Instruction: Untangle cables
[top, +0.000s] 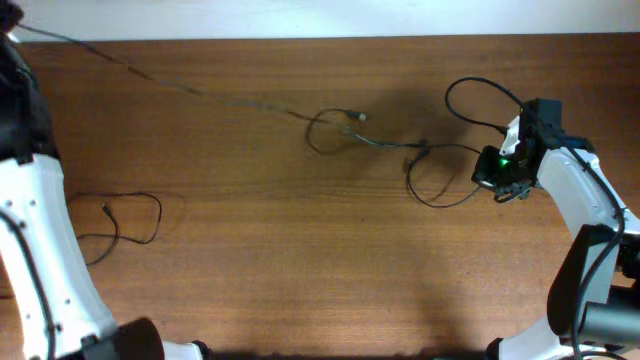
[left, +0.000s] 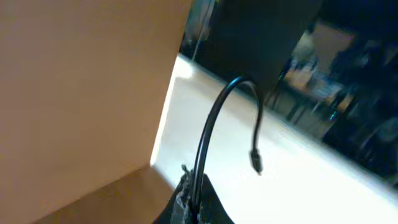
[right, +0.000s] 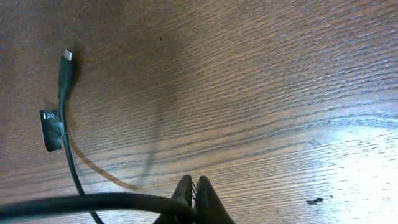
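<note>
Thin black cables (top: 345, 128) lie across the wooden table, crossing in a small tangle at centre with loops (top: 440, 180) to its right. One strand (top: 150, 75) runs stretched from the tangle to the far-left corner. My left gripper (left: 193, 200) is shut on a cable (left: 208, 134) whose free end arcs up to a small plug (left: 256, 163). It hangs past the table's edge. My right gripper (right: 193, 198) (top: 497, 180) is shut on a cable (right: 87, 203) low over the table, next to the right loops. A plug end (right: 67, 59) with a black tag (right: 50, 122) lies nearby.
A separate thin black cable (top: 125, 218) lies in a loose loop at the left of the table (top: 300, 260). The white left arm (top: 40, 250) stands along the left edge, and the right arm (top: 585, 200) along the right edge.
</note>
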